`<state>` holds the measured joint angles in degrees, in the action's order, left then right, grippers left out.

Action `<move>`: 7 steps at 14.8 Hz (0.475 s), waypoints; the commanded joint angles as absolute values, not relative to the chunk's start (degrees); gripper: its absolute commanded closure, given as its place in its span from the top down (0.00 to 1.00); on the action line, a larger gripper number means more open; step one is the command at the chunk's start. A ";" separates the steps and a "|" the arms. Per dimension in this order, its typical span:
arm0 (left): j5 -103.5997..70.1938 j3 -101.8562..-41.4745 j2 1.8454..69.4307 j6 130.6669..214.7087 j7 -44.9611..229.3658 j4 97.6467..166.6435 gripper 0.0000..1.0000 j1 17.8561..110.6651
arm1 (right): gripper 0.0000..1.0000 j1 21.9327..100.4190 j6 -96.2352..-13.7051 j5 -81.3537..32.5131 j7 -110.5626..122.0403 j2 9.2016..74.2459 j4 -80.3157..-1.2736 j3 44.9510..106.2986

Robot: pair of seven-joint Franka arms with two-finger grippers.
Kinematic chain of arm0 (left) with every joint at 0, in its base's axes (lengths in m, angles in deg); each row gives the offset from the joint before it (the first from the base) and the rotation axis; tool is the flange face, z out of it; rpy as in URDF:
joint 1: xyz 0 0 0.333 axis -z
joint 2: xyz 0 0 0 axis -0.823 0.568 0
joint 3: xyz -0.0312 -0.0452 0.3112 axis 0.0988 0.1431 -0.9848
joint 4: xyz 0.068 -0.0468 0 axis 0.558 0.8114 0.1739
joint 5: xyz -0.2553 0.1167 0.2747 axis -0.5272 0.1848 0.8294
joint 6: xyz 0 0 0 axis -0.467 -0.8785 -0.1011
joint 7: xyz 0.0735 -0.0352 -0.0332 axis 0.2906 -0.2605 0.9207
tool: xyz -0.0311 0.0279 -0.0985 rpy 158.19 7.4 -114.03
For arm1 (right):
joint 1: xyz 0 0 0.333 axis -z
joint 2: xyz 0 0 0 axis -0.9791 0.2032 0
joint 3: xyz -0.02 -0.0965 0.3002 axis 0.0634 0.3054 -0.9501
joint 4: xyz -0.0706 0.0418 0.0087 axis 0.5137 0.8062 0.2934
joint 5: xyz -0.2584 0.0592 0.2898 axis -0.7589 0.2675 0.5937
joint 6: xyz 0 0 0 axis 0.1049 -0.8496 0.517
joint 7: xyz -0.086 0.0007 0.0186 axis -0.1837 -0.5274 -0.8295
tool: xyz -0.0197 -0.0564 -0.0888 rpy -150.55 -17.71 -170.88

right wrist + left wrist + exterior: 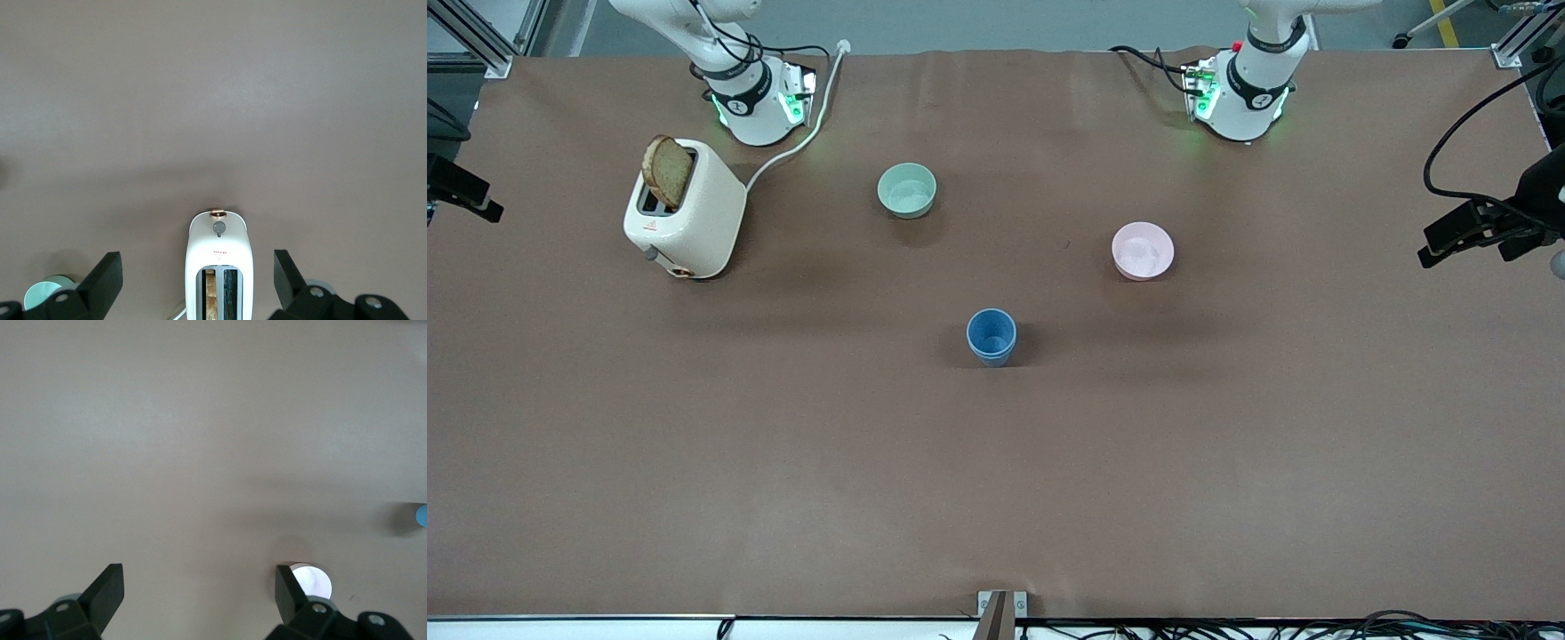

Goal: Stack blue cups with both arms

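The blue cups (991,336) stand upright as one blue tumbler shape in the middle of the table, and a second rim line shows low on its wall. I cannot tell for certain whether one sits inside the other. A sliver of blue cup (421,515) shows at the edge of the left wrist view. My left gripper (199,573) is open, high over bare table beside the pink bowl (312,581). My right gripper (197,257) is open, high above the toaster (219,267). Both hold nothing. In the front view the arms' bases and both grippers show.
A white toaster (685,209) with a bread slice in it stands toward the right arm's end. A pale green bowl (907,189) and a pink bowl (1143,251) sit farther from the front camera than the cups. My black grippers jut in at both table ends.
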<state>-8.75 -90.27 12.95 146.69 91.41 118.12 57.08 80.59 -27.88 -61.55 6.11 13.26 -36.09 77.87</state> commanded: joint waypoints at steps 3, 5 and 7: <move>-9.29 -90.34 12.48 145.52 90.67 117.51 1.00 56.88 | 1.00 81.26 -28.73 -62.76 5.76 11.76 -37.92 76.94; -9.29 -90.34 12.48 145.52 90.59 117.51 1.00 56.79 | 1.00 81.35 -28.73 -62.76 5.76 11.76 -37.84 76.94; -9.21 -90.34 12.48 145.52 90.59 117.51 1.00 56.88 | 1.00 81.26 -28.65 -62.76 5.76 11.84 -37.84 76.94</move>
<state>-8.75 -90.29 12.95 146.69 91.41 118.12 57.00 80.59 -28.04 -61.58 6.11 13.26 -36.27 77.77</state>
